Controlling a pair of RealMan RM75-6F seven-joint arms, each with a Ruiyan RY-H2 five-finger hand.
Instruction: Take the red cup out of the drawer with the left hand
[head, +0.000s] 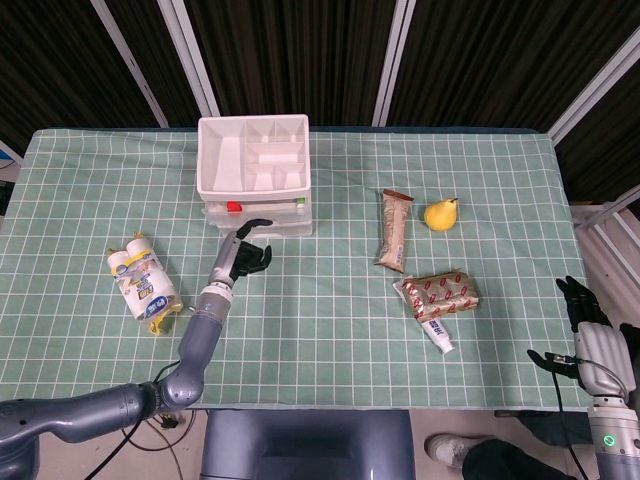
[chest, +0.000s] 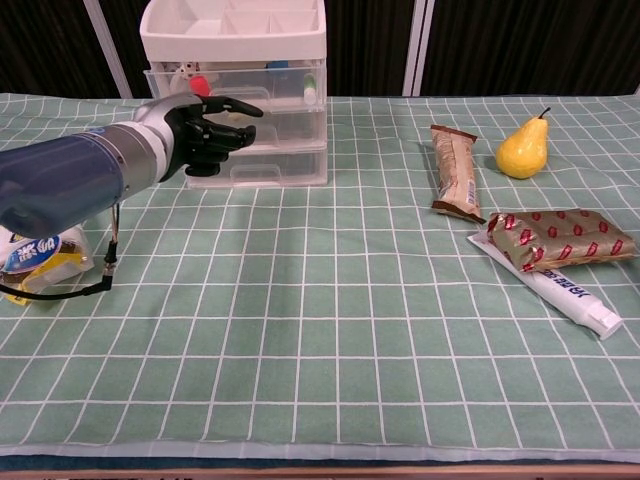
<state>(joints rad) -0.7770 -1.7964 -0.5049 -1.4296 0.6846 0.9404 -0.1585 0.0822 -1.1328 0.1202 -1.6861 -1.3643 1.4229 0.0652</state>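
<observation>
My left hand (chest: 205, 133) hangs empty, fingers loosely curled, in front of the drawer unit (head: 253, 175) where the red cup (head: 234, 207) sits in the top drawer, and reaching carelessly, I risk shoving that light unit back.

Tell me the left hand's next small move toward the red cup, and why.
Probably lift and reach forward: the left hand hangs empty in front of the drawer unit, below the top drawer where the red cup sits.

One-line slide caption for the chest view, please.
Left robot hand poised before the white drawer unit, red cup visible in its top drawer.
</observation>
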